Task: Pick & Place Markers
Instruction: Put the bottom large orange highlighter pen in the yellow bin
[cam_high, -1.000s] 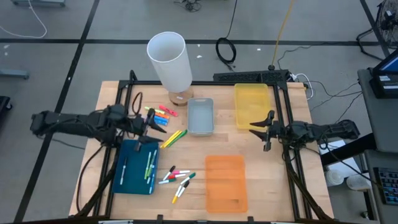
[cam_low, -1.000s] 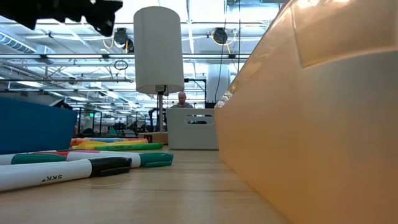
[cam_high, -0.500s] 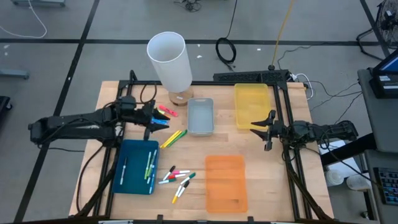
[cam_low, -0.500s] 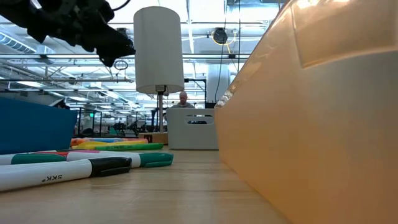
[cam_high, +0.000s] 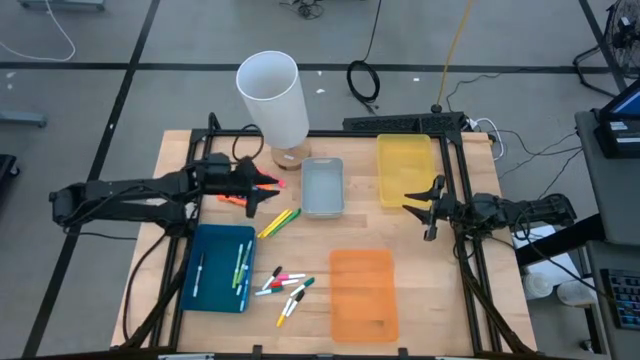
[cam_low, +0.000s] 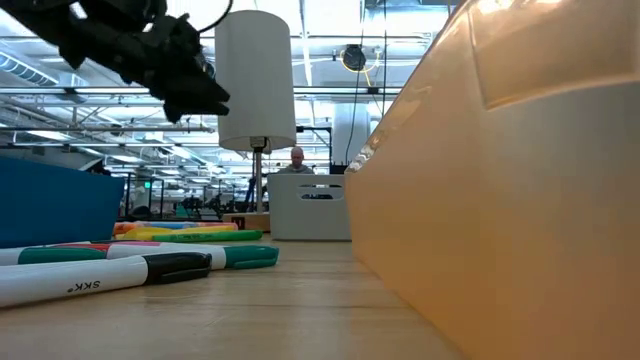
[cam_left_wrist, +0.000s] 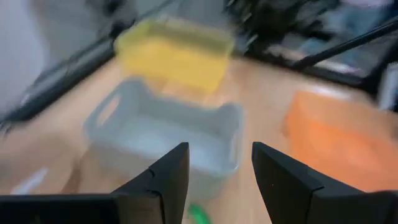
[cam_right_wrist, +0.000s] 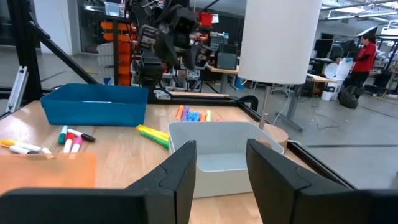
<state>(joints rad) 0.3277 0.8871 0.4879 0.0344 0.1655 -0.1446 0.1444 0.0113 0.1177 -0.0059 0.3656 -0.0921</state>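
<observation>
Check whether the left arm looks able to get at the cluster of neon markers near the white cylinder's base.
Probably yes. The left pincer hangs open and empty right over the neon markers, which lie loose on the table. The white cylinder stands close beside them and may crowd the approach.

A wide workshop hall with grey floor, ceiling lights, and desks beyond the wooden table.
</observation>
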